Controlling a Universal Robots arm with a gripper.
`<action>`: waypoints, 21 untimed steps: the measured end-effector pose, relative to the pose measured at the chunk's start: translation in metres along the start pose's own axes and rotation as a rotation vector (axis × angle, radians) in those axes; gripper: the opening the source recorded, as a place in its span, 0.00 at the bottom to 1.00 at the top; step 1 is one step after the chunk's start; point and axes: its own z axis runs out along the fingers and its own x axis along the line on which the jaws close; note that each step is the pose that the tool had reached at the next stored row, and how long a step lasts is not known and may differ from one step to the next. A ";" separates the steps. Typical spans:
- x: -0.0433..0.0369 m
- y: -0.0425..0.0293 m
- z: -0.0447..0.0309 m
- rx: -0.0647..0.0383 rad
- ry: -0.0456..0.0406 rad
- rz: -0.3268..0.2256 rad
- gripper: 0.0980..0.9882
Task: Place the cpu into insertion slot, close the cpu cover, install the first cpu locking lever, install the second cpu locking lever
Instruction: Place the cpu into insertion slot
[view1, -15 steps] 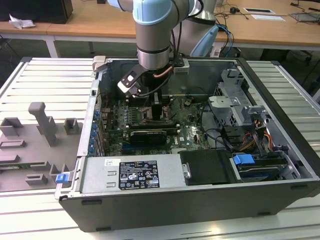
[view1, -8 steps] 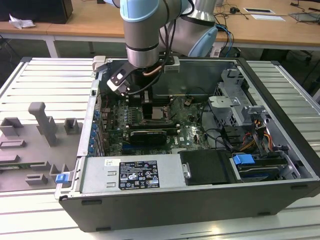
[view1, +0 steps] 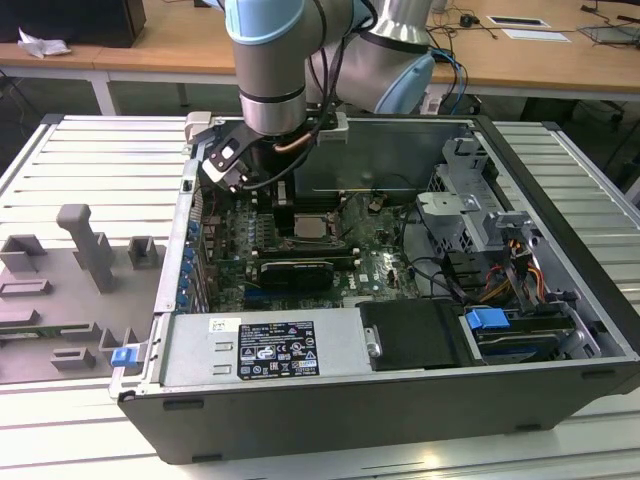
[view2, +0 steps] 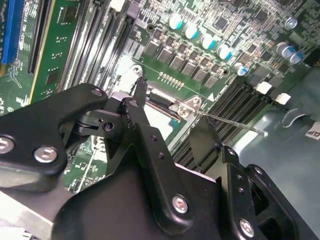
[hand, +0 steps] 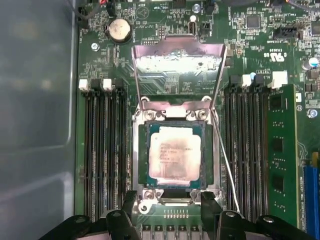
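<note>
The gripper (hand: 168, 212) hung low over the green board (hand: 250, 55) inside the open computer case (view1: 350, 420), its jaws spread wide with nothing between them. Just ahead of the jaw tips, in line with the gap between them, the chip (hand: 175, 160) lay flat in the socket (hand: 137, 165), its pale metal top facing up. The cover (hand: 177, 62) stood tipped up and open on the far side of the socket from the jaws, not resting on the chip. A thin wire lever (hand: 225, 160) ran alongside the socket just outside one finger (hand: 210, 205). Rows of black memory slots (hand: 105, 150) flanked the socket outside both jaws. In the second wrist view the fingertips (view2: 140, 87) sat close above the socket's near edge; whether they touched it I could not tell
</note>
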 end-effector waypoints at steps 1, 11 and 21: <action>0.0000 0.0000 0.0000 0.000 0.0001 0.000 0.58; 0.0001 0.0214 0.0029 0.005 0.0001 -0.001 0.58; -0.0002 0.0337 0.0130 0.006 -0.0227 0.007 0.58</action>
